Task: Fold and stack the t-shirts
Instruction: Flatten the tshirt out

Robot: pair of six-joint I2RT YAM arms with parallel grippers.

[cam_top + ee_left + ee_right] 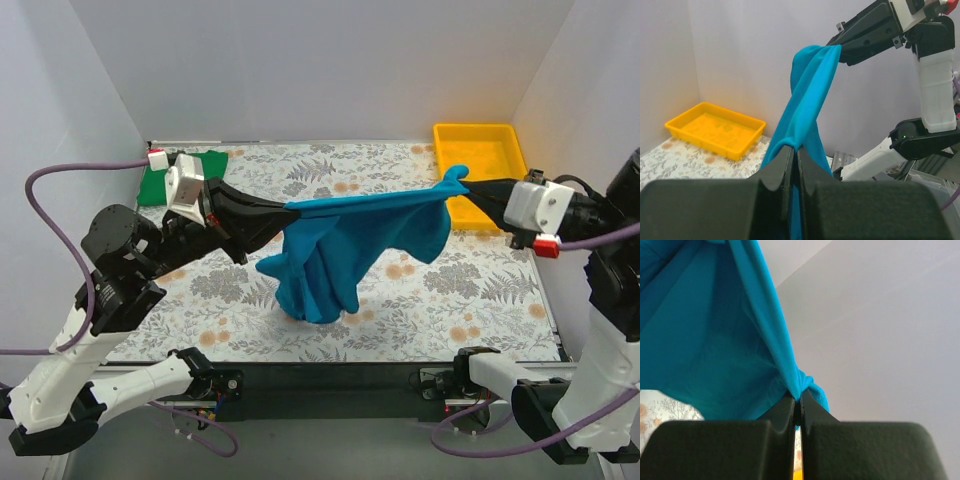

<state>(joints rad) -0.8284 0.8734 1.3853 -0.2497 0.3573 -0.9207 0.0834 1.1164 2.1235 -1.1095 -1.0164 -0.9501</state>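
Observation:
The teal-blue t-shirt (345,245) hangs in the air, stretched between both grippers above the middle of the table, its lower part bunched and drooping to the floral cloth. My left gripper (283,209) is shut on one end of it; the left wrist view shows the cloth (807,100) pinched between the fingers (796,149). My right gripper (462,187) is shut on the other end; the right wrist view shows the cloth (715,340) bunched at the fingertips (797,399). The green t-shirt (160,178) lies at the far left of the table, mostly hidden behind the left arm.
A yellow plastic tray (480,160) stands at the far right corner, also in the left wrist view (715,129). White walls close in the back and both sides. The table carries a floral cloth (440,290).

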